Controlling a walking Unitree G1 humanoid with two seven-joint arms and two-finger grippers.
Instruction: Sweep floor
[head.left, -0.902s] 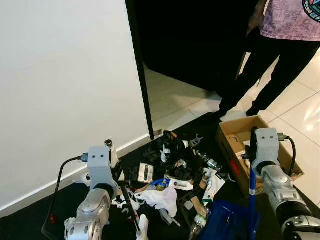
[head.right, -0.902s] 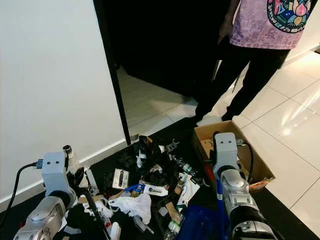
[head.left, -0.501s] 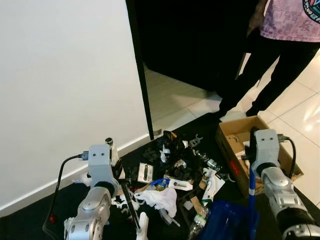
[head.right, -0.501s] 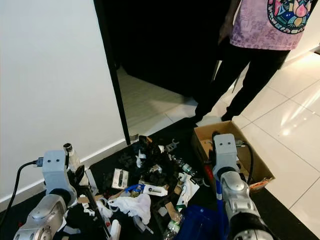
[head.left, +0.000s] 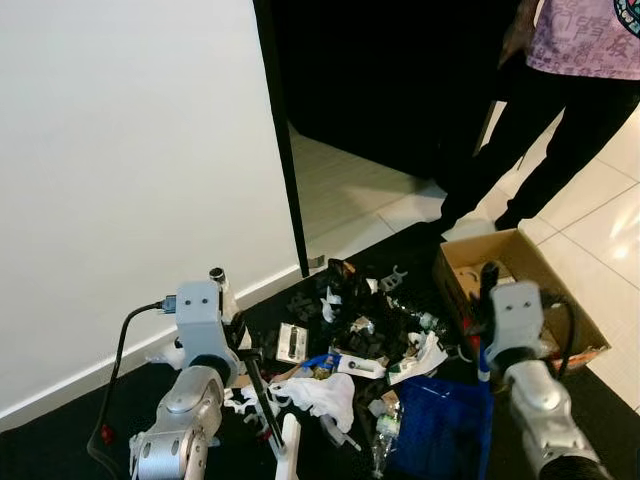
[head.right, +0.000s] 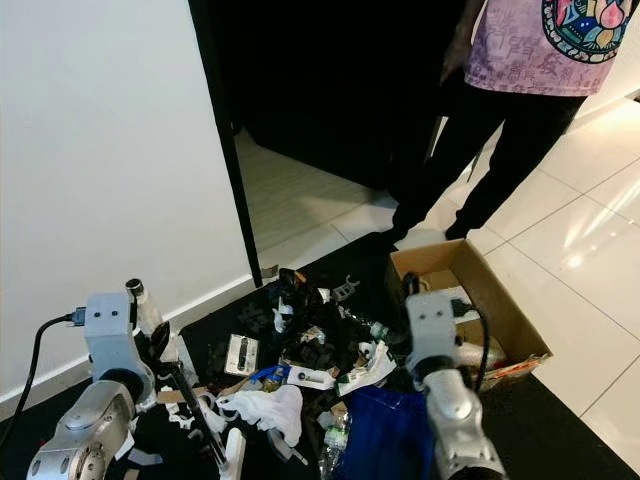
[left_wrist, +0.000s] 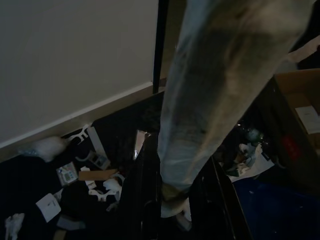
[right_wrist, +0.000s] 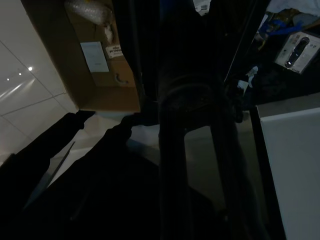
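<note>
A black mat (head.left: 60, 440) covers the floor along the bottom of the frame, with pale glossy tiles (head.left: 610, 230) beyond it at the right and a white wall (head.left: 130, 150) filling the upper left. A black door edge (head.left: 285, 150) runs down the middle, with a dark room behind it. A person (head.right: 520, 110) in a pink patterned shirt and black trousers stands at the upper right.

A heap of litter (head.left: 345, 345) lies on the mat at lower centre: scraps of paper, dark bits, a white plastic bag (head.left: 325, 393) and a clear bottle (head.left: 383, 432). An open cardboard box (head.left: 515, 285) sits at the lower right, just beside the heap.

The left gripper (left_wrist: 172, 195) is at the lower left. Its fingers (left_wrist: 142, 190) are clenched around a pale broom handle (left_wrist: 215, 85), which rises past the wrist camera. In the head view a dark stick (head.left: 262, 400) slants down from it to a white piece (head.left: 290, 445) near the bottom edge.

The right gripper (right_wrist: 185, 105) is at the lower right, between the box and the heap. Its fingers (right_wrist: 145, 65) grasp a dark shaft, the dustpan handle (head.left: 484, 355), blue in the head view. The blue dustpan (head.left: 440, 425) rests on the mat, touching the near edge of the litter.
</note>
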